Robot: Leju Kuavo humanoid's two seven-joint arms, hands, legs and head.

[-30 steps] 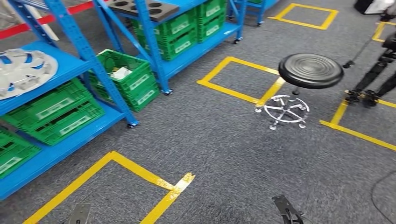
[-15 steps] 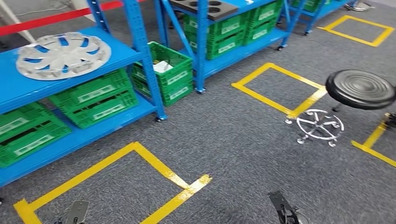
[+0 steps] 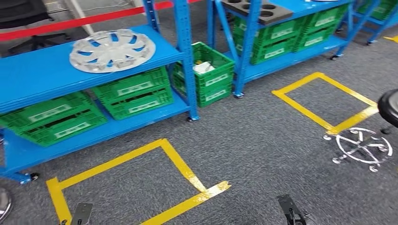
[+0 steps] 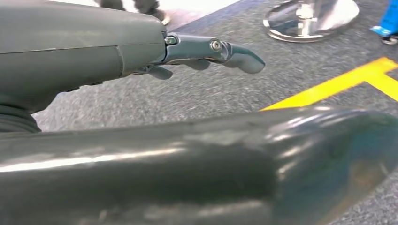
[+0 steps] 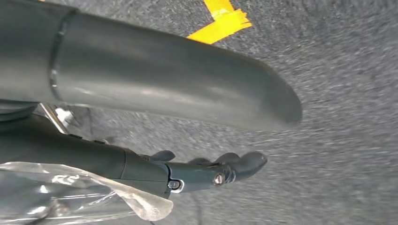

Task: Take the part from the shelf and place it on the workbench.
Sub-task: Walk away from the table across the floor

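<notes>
The part is a silver wheel cover (image 3: 111,49) with blue showing through its slots. It lies flat on the upper board of a blue shelf (image 3: 42,77) at the upper left of the head view. My left hand (image 4: 117,56) hangs over grey carpet with its fingers (image 4: 234,54) stretched out and nothing in it. My right hand (image 5: 141,84) also hangs above the carpet, fingers (image 5: 234,168) extended and holding nothing. Both hands are far from the shelf.
Green crates (image 3: 136,93) fill the shelf's lower board, and another green crate (image 3: 209,75) stands on the floor between two shelves. A black foam tray (image 3: 256,10) tops the second shelf. Yellow tape squares (image 3: 173,164) mark the carpet. A stool (image 3: 363,150) stands at right.
The camera has turned left, so the whole scene has slid to the right. The shelf with the wheel cover now sits nearer the middle. Nothing on the shelves has moved.
</notes>
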